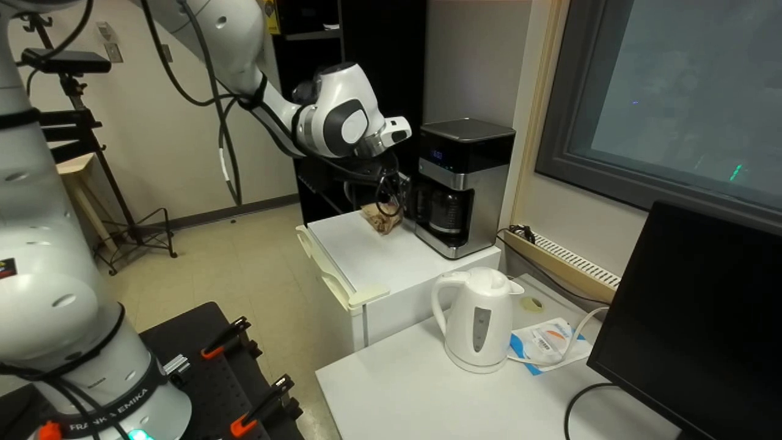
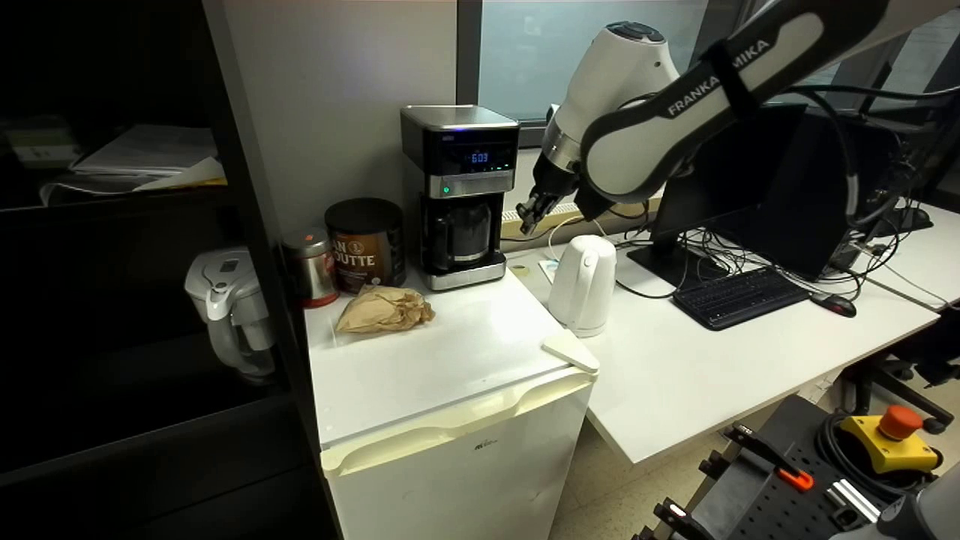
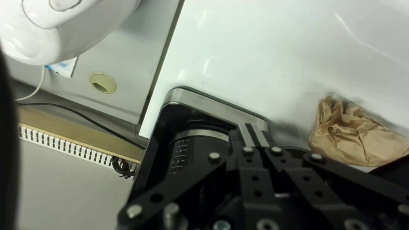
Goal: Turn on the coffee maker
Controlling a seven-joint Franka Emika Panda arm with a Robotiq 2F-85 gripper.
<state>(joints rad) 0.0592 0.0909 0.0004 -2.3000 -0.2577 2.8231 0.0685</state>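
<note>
Coffee maker [image 2: 472, 184] is on top of the white fridge [image 2: 450, 352], back corner by the wall [image 2: 337, 97]; upright, long axis vertical, front facing the fridge's door side, clock [image 2: 478, 158] and green light [image 2: 446, 190] lit. Carafe [image 2: 469, 232] sits in its recess, contents too dark to tell. Gripper [image 3: 252, 129] near the coffee maker's front, fingers [image 3: 246, 135] nearly together. Crumpled paper bag [image 2: 386, 309] and coffee can [image 2: 364, 249] on the same top. Kettle [image 2: 581, 289] upright on the bench [image 2: 697, 382] just beside, fill unclear. Black shelf [image 2: 247, 154] opposite holds a water jug [image 2: 244, 300].
</note>
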